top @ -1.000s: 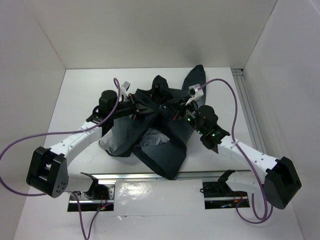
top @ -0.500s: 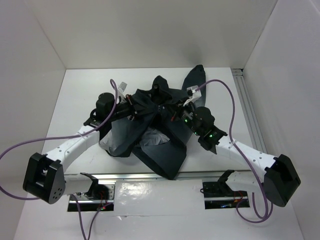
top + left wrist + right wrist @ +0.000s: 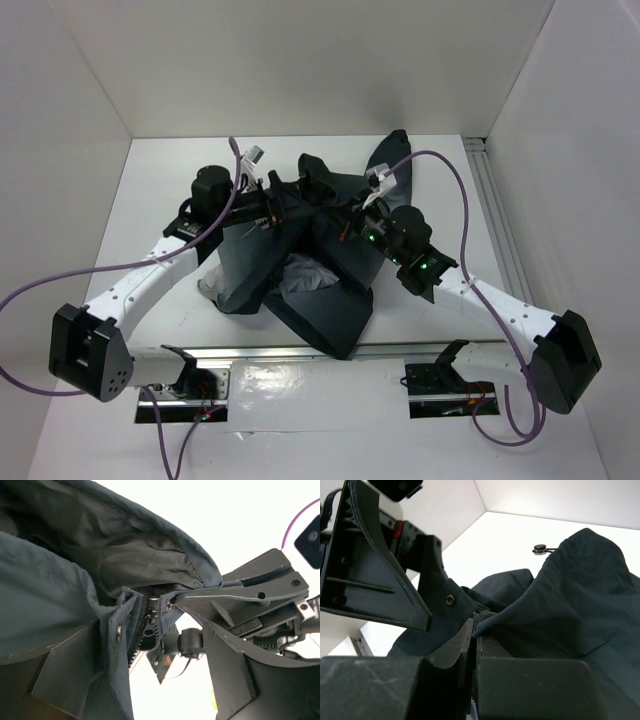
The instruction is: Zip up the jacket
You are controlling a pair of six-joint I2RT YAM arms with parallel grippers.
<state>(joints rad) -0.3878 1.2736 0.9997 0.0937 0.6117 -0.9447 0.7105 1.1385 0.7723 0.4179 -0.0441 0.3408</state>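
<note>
The right fingers (image 3: pixel 445 655) are pinched shut on a thin fold of the jacket (image 3: pixel 330 310). The left fingers (image 3: pixel 65 675) stand wide apart, with the strip of zipper teeth (image 3: pixel 142 640) and its snap (image 3: pixel 118 628) hanging between them, resting against one finger rather than gripped. Beyond them the jacket lies heaped mid-bench (image 3: pixel 150 170) between both arms, with pale lining (image 3: pixel 300 275) showing. I'd say the zip is barely begun, if at all: the teeth look unjoined, so the edges need mating and the slider running up.

Heaped jacket (image 3: pixel 340 310) blocking table (image 3: pixel 150 200) centre
</note>
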